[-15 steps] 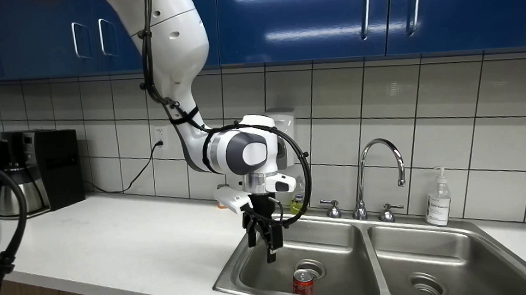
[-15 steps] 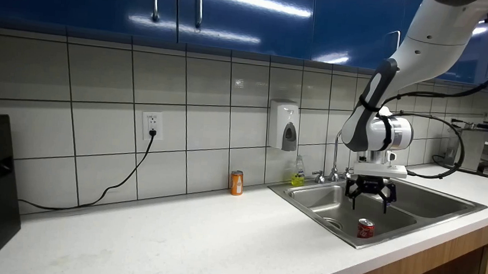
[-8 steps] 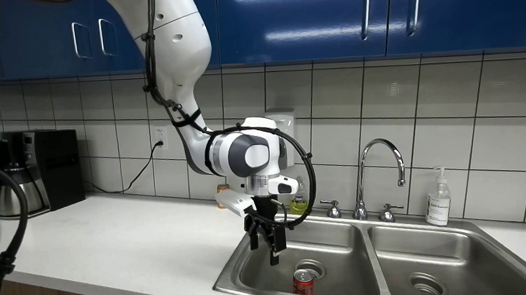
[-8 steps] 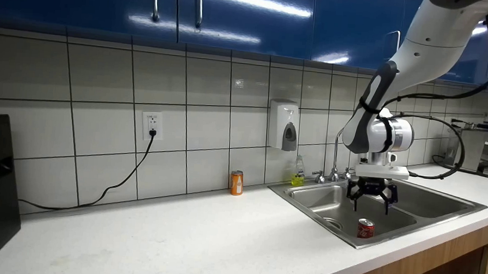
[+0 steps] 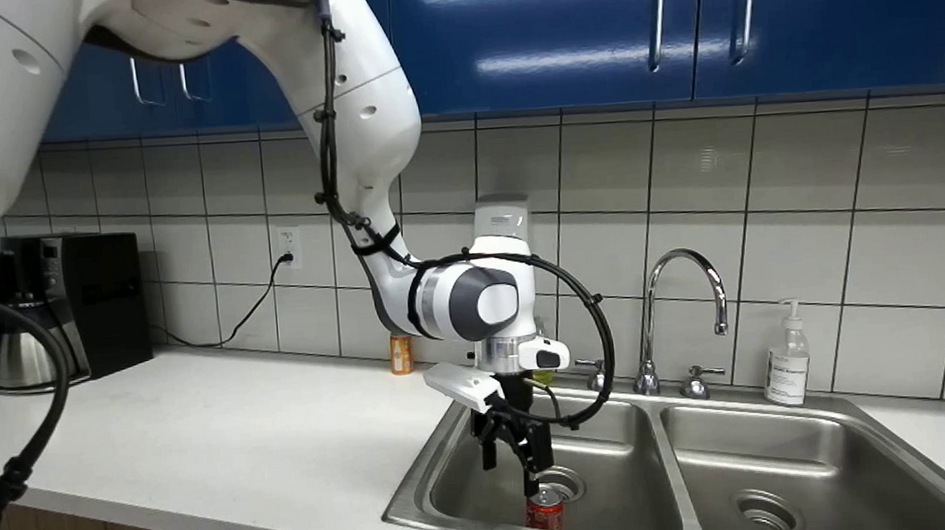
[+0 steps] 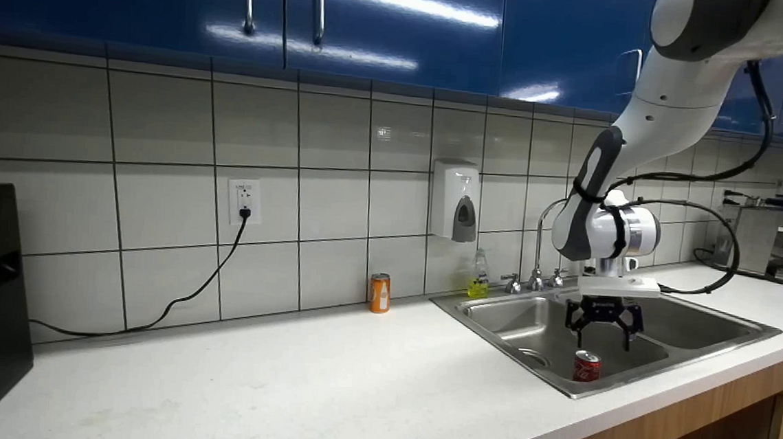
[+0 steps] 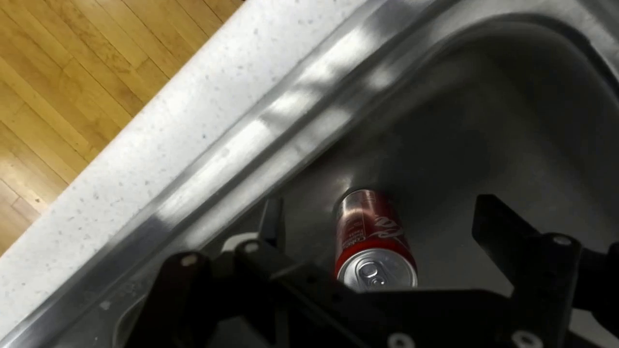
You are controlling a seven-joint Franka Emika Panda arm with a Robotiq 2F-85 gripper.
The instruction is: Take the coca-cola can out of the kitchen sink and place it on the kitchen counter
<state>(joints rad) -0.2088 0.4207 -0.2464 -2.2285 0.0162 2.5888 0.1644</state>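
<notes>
The red coca-cola can [image 5: 545, 516] with a silver top stands upright in the basin of the steel kitchen sink [image 5: 677, 475] nearer the bare counter. It also shows in an exterior view [image 6: 586, 367]. My gripper [image 5: 511, 477] is open and empty, pointing down above the can; it also shows in an exterior view [image 6: 603, 344]. In the wrist view, the can [image 7: 370, 227] lies between the spread fingers of my gripper [image 7: 380, 210], nearer the left finger, touching neither. Part of its top is hidden by the gripper body. The off-white counter [image 6: 324, 387] runs beside the sink.
A chrome faucet [image 5: 651, 319] and handles stand behind the sink. A pump bottle [image 5: 789, 367] stands behind the far basin. A yellow soap bottle [image 6: 478, 277] and an orange can [image 6: 379, 293] stand by the wall. The sink rim [image 7: 242, 150] is close in the wrist view.
My open gripper has moved down and right in both exterior views, coming closer over the coca-cola can. The can has not moved.
</notes>
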